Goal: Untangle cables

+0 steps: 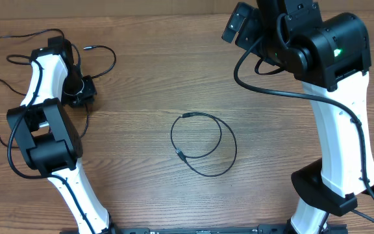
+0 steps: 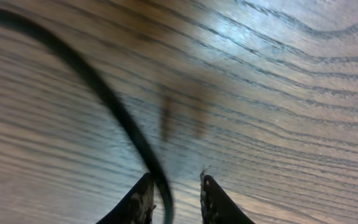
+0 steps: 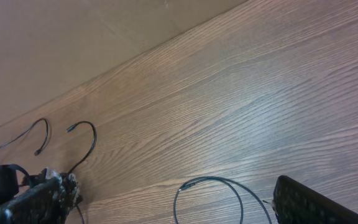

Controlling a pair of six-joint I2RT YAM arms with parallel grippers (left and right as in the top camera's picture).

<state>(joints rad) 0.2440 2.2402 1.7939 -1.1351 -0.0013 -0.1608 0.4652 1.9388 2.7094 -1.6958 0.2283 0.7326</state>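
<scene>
I have the left gripper (image 1: 80,91) low over the wooden table (image 1: 141,71) on the far-left side. It sits in a loose sprawl of thin black cables (image 1: 24,34) that wander around its arm. One plug end (image 1: 87,47) lies just past the wrist. From above I cannot tell how many cords make up that sprawl.

On my left wrist camera the fingers (image 2: 143,199) stand a little apart, with one black cord (image 2: 104,93) running down between them. It lies against one finger, and a sliver of table shows before the other. So the jaws are narrowly open around the cord and are not pinching it.

A separate cable loop (image 1: 197,115) lies by itself in the middle of the table, coiled in a loose double ring, well apart from both arms.

The right gripper (image 1: 239,26) is raised near the far edge on the right side. Its own camera shows its jaws spread wide with nothing between them. Beyond them I see the top of the cable loop and, farther off, two hooked cable ends (image 3: 92,134) near the left arm.
</scene>
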